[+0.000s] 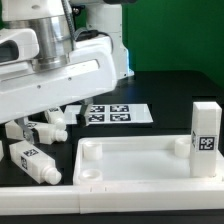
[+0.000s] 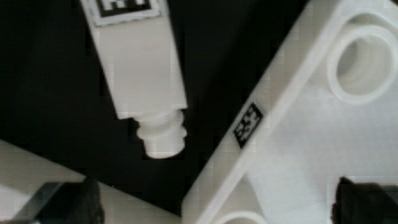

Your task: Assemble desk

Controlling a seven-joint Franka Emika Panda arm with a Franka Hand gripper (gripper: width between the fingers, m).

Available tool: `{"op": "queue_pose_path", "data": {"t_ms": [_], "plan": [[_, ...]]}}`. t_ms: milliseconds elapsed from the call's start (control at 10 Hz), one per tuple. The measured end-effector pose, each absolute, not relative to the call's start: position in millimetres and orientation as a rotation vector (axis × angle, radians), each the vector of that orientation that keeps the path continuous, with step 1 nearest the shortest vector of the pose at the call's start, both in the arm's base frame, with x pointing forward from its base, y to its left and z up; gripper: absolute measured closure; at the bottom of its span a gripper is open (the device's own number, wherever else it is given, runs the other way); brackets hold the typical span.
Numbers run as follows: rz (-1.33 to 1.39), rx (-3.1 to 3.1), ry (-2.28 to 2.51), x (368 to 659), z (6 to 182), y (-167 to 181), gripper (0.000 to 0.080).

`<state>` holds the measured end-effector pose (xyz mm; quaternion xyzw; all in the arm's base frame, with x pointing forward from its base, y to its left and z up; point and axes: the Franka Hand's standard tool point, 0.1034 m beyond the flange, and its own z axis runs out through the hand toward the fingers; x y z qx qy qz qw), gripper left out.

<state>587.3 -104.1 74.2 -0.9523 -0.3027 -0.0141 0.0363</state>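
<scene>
Jaws: wide apart, holding nothing, poised over a lying leg.
Panel (image 1: 130, 165): flat on the black worktop (image 1: 170, 90), rim up, corner sockets showing.
Upright leg (image 1: 205, 135): stands at the panel's corner on the exterior view's right.
Loose legs (image 1: 30, 160): lying beside the panel's other end.
Handling: probably light, stiff, rather slippery plastic; best pinched across a leg's flat sides at mid-block, clear of the peg (image 2: 160, 135).

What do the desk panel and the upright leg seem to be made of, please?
Desk panel: probably white moulded plastic, smooth and slightly glossy; its rim and round socket look formed in one piece. Upright leg: seemingly the same white plastic; its black-and-white tag looks printed.
</scene>
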Motion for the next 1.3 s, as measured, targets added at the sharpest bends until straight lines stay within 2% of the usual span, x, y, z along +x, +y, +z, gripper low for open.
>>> {"op": "queue_pose_path", "data": {"t_ms": [300, 500, 800, 1000, 1100, 1200, 1300], "plan": [[-0.005, -2.838, -1.242, 584.2, 72.2, -113.8, 0.0151], [0.037, -2.843, -1.216, 575.7, 53.1, -135.9, 0.0151], [0.107, -2.887, -1.077, 561.3, 18.6, -136.6, 0.0151], [0.084, -2.904, -1.107, 560.9, 11.3, -151.2, 0.0151], [0.085, -2.907, -1.101, 561.0, 11.3, -150.6, 0.0271], [0.085, -2.907, -1.100, 561.0, 11.2, -150.6, 0.0271], [0.085, -2.909, -1.096, 560.8, 11.3, -151.2, 0.0411]]}}
